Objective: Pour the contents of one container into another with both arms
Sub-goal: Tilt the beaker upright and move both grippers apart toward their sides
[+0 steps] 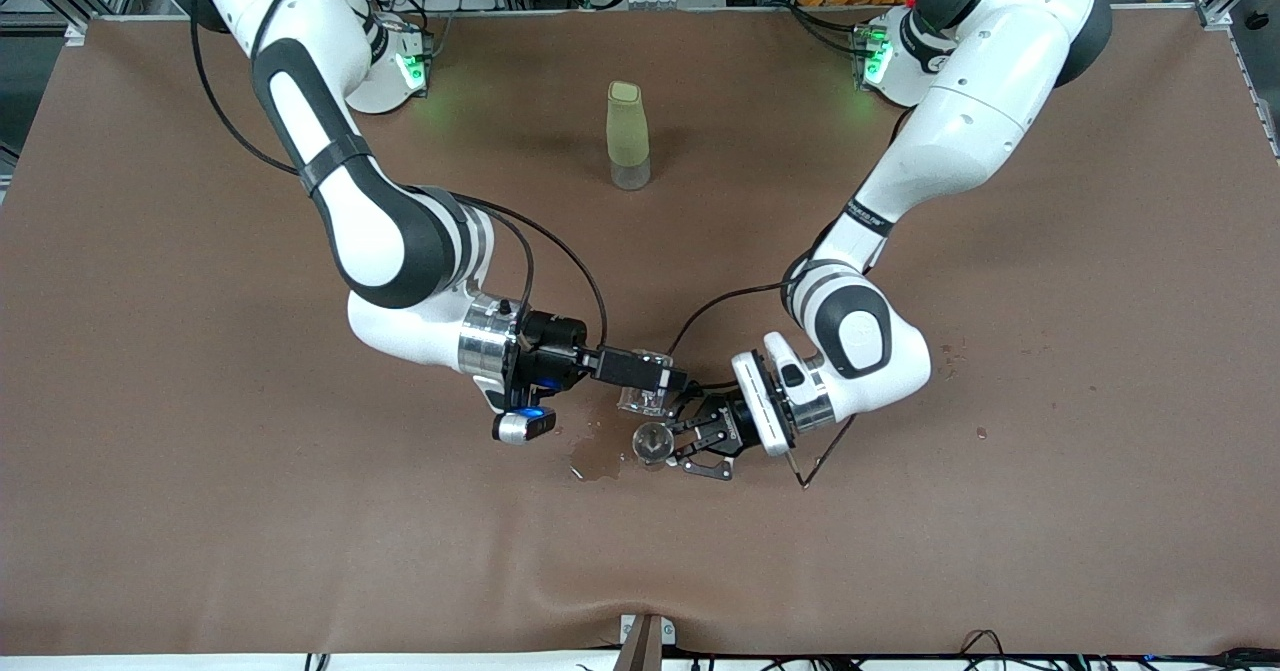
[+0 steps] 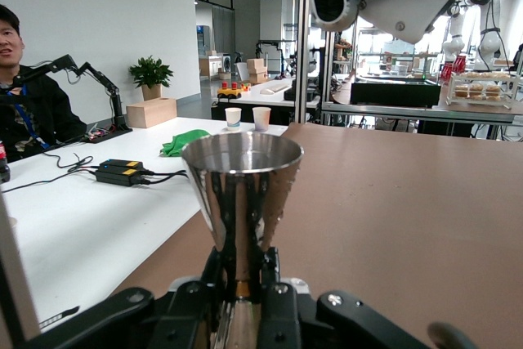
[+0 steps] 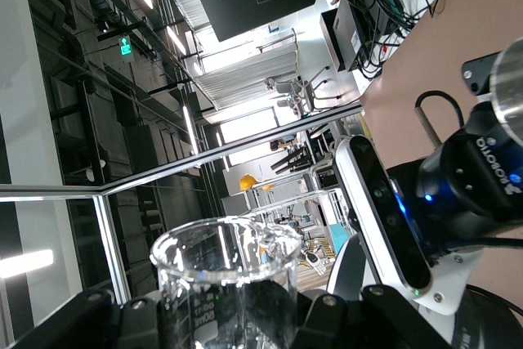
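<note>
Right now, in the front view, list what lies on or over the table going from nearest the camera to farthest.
Metal jigger held by the left gripper → glass beaker held by the right gripper → green bottle standing near the bases.

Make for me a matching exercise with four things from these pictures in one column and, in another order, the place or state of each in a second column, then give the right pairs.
Things:
1. glass beaker
2. metal cup
3. green bottle
4. wet patch

Places or states:
A. spread on the brown table
B. held tipped by the right gripper
C. held upright by the left gripper
D. standing alone near the robots' bases

Pairs: 1-B, 2-C, 3-D, 4-A
</note>
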